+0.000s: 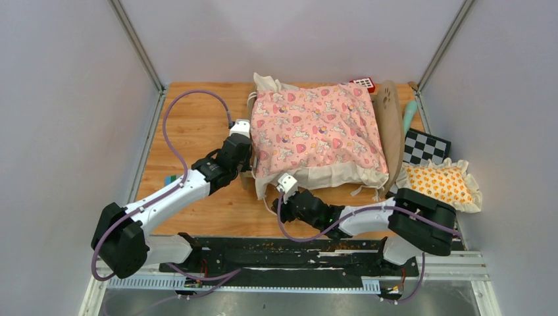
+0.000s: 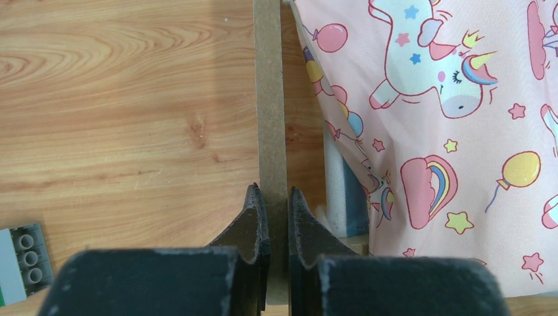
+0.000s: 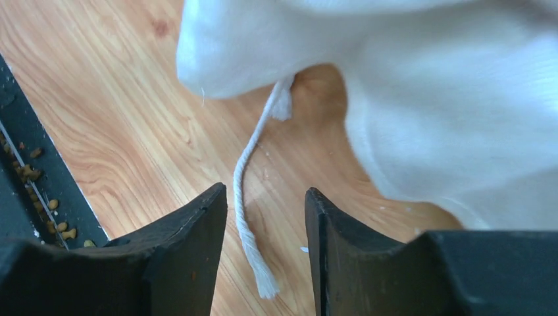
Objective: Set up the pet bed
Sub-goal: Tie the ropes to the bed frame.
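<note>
The pet bed (image 1: 391,131) stands at the back middle of the table, its pink unicorn quilt (image 1: 316,128) spread over it with a white ruffle hanging over the near edge. My left gripper (image 1: 245,155) is at the bed's left side. In the left wrist view it (image 2: 272,192) is shut on the thin wooden side board (image 2: 268,99), with the striped mattress (image 2: 342,191) and quilt (image 2: 447,131) just to the right. My right gripper (image 1: 284,186) is at the near left corner of the quilt, open (image 3: 266,191). A loose white cord (image 3: 245,197) lies on the table between its fingers, below the ruffle (image 3: 428,99).
An orange-patterned frilled pillow (image 1: 442,184) lies to the right of the bed, beside a checkered board (image 1: 424,146). A red item (image 1: 364,83) sits behind the bed and a teal one (image 1: 409,113) to the right of it. A grey brick (image 2: 23,260) lies left of my left gripper. The black base rail (image 3: 33,171) holds crumbs.
</note>
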Tool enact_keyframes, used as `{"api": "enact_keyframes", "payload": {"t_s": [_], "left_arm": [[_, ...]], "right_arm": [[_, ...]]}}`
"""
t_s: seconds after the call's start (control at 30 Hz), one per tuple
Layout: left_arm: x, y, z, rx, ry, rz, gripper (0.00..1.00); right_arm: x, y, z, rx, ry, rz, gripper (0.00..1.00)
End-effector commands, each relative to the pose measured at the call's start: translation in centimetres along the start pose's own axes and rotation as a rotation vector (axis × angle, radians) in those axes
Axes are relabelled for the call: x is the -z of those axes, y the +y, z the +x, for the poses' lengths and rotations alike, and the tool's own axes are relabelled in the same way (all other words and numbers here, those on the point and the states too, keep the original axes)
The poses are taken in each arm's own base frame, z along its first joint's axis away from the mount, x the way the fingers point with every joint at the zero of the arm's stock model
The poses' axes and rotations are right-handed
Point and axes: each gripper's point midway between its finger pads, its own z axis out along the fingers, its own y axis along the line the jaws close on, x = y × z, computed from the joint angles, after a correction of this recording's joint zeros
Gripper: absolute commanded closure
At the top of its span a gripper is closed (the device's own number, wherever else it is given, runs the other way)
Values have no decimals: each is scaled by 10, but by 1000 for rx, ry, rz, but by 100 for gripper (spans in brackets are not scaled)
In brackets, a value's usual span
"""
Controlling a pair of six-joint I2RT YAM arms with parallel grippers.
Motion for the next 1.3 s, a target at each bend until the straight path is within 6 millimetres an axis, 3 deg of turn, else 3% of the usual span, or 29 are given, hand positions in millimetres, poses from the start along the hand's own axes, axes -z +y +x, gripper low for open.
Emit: {"api": "enact_keyframes", "payload": {"t_s": [0.0,0.07,0.2,0.3,0.57,0.73,1.03,1.27], "left_arm": [[9,-24,-19,-79,-43,137,100],[10,-24,-19,-80,-42,138,100],[11,-24,-19,-81,-40,142,100],[13,-23,-19,-81,-40,143,100],[16,-25,-19,-76,-41,158,100],[16,-25,-18,-75,-38,160,100],[15,-26,-15,-77,-30,164,100],[14,-26,-13,-78,-26,164,100]], "right_arm": [[15,-21,-29,52,-56,144,51],[16,-26,-30,60,-63,170,51],[6,-29,-28,98,-30,191,66],[-8,-34,-25,93,-17,222,69],[-43,-46,-8,32,16,297,66],[-55,-48,2,-26,21,296,57],[-68,-56,-5,-166,-50,325,52],[-71,-45,-20,-279,-178,254,51]]}}
